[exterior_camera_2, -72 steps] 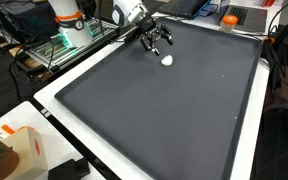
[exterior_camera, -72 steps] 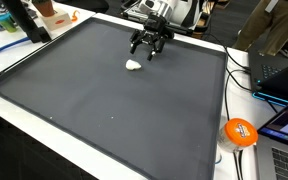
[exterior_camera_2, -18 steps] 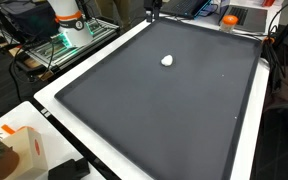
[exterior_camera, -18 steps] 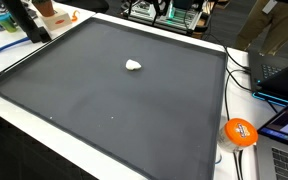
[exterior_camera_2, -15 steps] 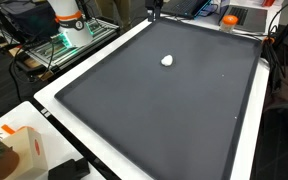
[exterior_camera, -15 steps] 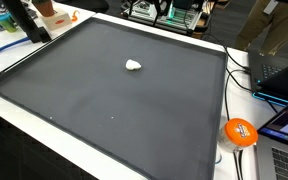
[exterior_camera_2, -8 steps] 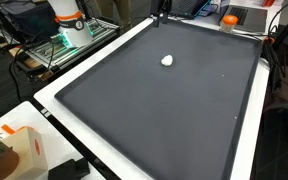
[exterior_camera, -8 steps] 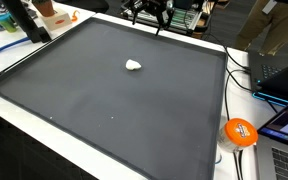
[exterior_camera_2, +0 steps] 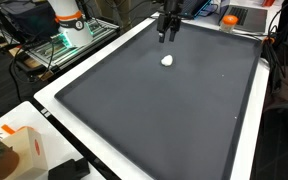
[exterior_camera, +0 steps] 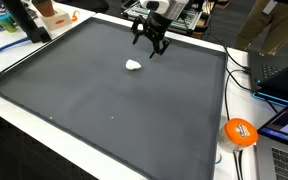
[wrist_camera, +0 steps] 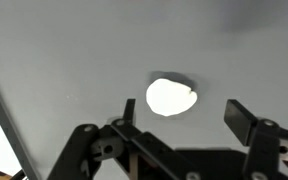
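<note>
A small white lump (exterior_camera: 133,65) lies on the large black mat (exterior_camera: 104,110) toward its far side; it also shows in the other exterior view as a white lump (exterior_camera_2: 167,60). My gripper (exterior_camera: 150,44) hangs open in the air above the mat, a little beyond the lump and apart from it. An exterior view shows the gripper (exterior_camera_2: 167,33) pointing down over the lump. In the wrist view the lump (wrist_camera: 170,96) sits just ahead of the gap between the spread fingers (wrist_camera: 239,120), and my gripper (wrist_camera: 184,114) holds nothing.
A jar with an orange lid and a laptop (exterior_camera: 284,130) sit off the mat's edge, with cables nearby. A white-and-orange box (exterior_camera_2: 14,148) stands near one mat corner. Shelving and clutter (exterior_camera_2: 69,30) line the far side.
My gripper, mostly out of both exterior views a second ago, has come back into view above the far part of the mat near the lump. The lump has not moved.
</note>
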Robot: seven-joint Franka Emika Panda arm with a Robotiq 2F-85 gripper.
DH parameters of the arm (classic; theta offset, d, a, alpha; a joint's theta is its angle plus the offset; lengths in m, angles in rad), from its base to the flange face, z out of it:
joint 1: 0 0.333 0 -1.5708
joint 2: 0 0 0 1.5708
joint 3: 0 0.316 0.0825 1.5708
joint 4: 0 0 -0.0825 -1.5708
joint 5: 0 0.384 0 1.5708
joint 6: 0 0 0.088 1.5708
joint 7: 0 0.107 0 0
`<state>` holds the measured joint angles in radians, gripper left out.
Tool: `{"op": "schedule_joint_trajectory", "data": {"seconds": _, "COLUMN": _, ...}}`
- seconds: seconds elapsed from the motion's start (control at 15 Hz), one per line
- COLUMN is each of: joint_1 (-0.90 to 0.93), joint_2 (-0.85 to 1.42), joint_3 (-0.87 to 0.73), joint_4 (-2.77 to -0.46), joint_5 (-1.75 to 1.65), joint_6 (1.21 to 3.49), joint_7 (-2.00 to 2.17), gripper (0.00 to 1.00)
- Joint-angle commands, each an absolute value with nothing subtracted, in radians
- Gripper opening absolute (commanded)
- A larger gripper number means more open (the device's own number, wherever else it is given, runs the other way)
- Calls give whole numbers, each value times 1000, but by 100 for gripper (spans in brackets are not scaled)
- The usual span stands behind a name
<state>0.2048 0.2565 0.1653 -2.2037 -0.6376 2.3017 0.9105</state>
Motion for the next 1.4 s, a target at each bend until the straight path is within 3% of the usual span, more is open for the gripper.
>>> {"op": "schedule_joint_trajectory", "data": {"seconds": 0.0, "joint_1": 259, "joint_2": 375, "joint_3": 114, "joint_4": -2102, "joint_5": -652, "joint_6": 2254, "joint_7": 961, "gripper": 84}}
{"op": "schedule_joint_trajectory", "data": {"seconds": 0.07, "joint_1": 267, "joint_2": 399, "joint_3": 102, "joint_4": -2081, "joint_5": -645, "joint_6": 2248, "joint_7": 959, "gripper": 75}}
{"op": "schedule_joint_trajectory", "data": {"seconds": 0.13, "joint_1": 275, "joint_2": 420, "joint_3": 91, "joint_4": -2062, "joint_5": -641, "joint_6": 2242, "joint_7": 959, "gripper": 78}}
{"op": "schedule_joint_trajectory", "data": {"seconds": 0.6, "joint_1": 286, "joint_2": 512, "joint_3": 40, "joint_4": -1989, "joint_5": -610, "joint_6": 2235, "joint_7": 934, "gripper": 62}}
{"op": "schedule_joint_trajectory", "data": {"seconds": 0.73, "joint_1": 289, "joint_2": 524, "joint_3": 36, "joint_4": -1979, "joint_5": -602, "joint_6": 2236, "joint_7": 931, "gripper": 37}}
{"op": "schedule_joint_trajectory", "data": {"seconds": 0.8, "joint_1": 291, "joint_2": 521, "joint_3": 35, "joint_4": -1977, "joint_5": -600, "joint_6": 2229, "joint_7": 931, "gripper": 36}}
{"op": "schedule_joint_trajectory", "data": {"seconds": 1.07, "joint_1": 293, "joint_2": 513, "joint_3": 37, "joint_4": -1970, "joint_5": -590, "joint_6": 2207, "joint_7": 929, "gripper": 8}}
{"op": "schedule_joint_trajectory", "data": {"seconds": 1.2, "joint_1": 291, "joint_2": 516, "joint_3": 40, "joint_4": -1968, "joint_5": -575, "joint_6": 2204, "joint_7": 921, "gripper": 0}}
{"op": "schedule_joint_trajectory", "data": {"seconds": 1.33, "joint_1": 290, "joint_2": 518, "joint_3": 41, "joint_4": -1967, "joint_5": -557, "joint_6": 2200, "joint_7": 912, "gripper": 2}}
